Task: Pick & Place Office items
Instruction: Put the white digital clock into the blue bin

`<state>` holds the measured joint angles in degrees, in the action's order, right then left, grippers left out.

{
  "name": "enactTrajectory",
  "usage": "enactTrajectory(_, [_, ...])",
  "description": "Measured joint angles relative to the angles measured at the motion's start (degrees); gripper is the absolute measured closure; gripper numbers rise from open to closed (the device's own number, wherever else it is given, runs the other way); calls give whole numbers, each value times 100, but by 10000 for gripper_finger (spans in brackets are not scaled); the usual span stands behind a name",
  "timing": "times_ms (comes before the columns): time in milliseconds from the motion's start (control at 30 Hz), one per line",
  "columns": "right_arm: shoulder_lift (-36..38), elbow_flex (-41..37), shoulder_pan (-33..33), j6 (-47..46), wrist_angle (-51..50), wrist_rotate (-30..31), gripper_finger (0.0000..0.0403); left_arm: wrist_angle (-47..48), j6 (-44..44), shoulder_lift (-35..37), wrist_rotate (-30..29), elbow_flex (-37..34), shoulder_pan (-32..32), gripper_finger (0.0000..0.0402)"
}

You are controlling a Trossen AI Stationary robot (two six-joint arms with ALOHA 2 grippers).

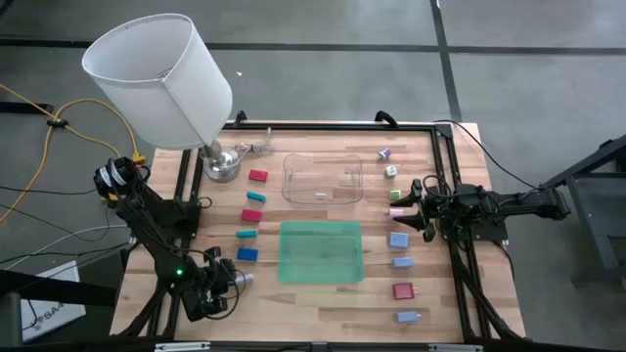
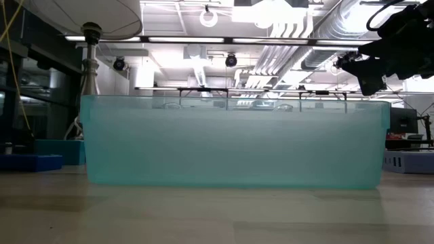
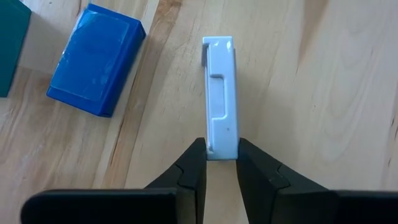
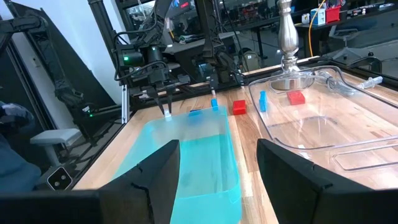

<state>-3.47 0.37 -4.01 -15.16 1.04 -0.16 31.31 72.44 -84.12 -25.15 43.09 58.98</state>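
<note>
left end effector (image 3: 221,163) pinches the white block (image 3: 221,93) low over the table; right end effector (image 1: 409,207) hovers open.

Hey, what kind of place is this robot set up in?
Most likely a robotics lab or workshop, not an office. The low view shows exposed ceiling ducts and strip lights overhead; the high view shows a bare concrete floor with loose yellow cable around the wooden table.

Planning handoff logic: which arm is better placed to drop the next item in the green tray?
Left. The left gripper is shut on the white block beside the green tray; the right gripper hangs open and empty.
</note>
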Motion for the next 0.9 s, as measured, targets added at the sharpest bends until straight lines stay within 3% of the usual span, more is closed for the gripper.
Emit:
enactTrajectory(500, [-2,1,0,0,0,-1,201,-25,-308,314,-157,89,-151,339])
enactTrajectory(900, [-2,0,2,0,0,1,201,1019,-1890,455,-97,1354,-1298,339])
